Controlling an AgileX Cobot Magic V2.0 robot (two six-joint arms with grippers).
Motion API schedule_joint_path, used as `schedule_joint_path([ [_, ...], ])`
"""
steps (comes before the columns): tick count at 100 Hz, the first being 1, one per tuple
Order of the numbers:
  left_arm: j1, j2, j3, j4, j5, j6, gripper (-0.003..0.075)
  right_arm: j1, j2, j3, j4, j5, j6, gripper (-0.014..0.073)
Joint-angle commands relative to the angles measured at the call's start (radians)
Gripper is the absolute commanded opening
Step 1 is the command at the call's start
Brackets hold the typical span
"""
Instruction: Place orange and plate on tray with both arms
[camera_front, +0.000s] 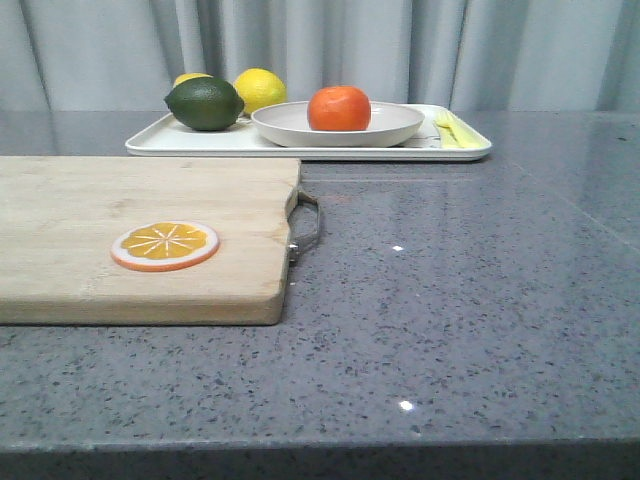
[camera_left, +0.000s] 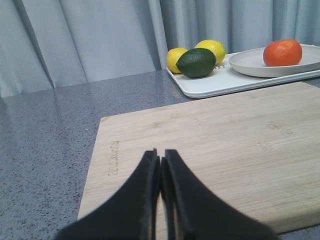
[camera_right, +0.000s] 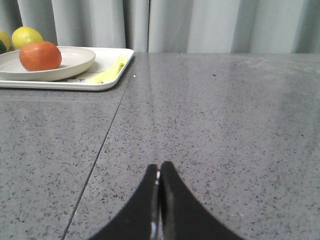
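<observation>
The orange (camera_front: 339, 108) rests inside the off-white plate (camera_front: 300, 127), and the plate sits on the white tray (camera_front: 170, 143) at the back of the table. Both wrist views show them too: orange (camera_left: 282, 52), plate (camera_left: 250, 64), tray (camera_left: 215, 85); orange (camera_right: 40, 55), plate (camera_right: 75, 62), tray (camera_right: 117, 75). My left gripper (camera_left: 160, 156) is shut and empty above the wooden cutting board (camera_left: 225, 135), far from the tray. My right gripper (camera_right: 159, 167) is shut and empty over the bare grey table, well away from the tray. Neither gripper shows in the front view.
A dark green lime (camera_front: 204, 103) and two yellow lemons (camera_front: 260, 90) lie on the tray's left part. A yellow mark (camera_front: 450, 130) is at its right end. The cutting board (camera_front: 100, 200) holds an orange slice disc (camera_front: 165, 245) and has a metal handle (camera_front: 308, 225). Grey curtains hang behind.
</observation>
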Motion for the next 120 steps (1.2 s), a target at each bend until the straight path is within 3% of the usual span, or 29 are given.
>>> schedule_joint_path([
  [1, 0.002, -0.033, 0.007, 0.0, -0.071, -0.013, -0.0019, 0.002, -0.017, -0.005, -0.012, -0.084, 0.004, -0.0068],
  [120, 0.002, -0.033, 0.007, 0.0, -0.071, -0.013, -0.0019, 0.002, -0.045, -0.005, -0.012, -0.084, 0.004, -0.0068],
])
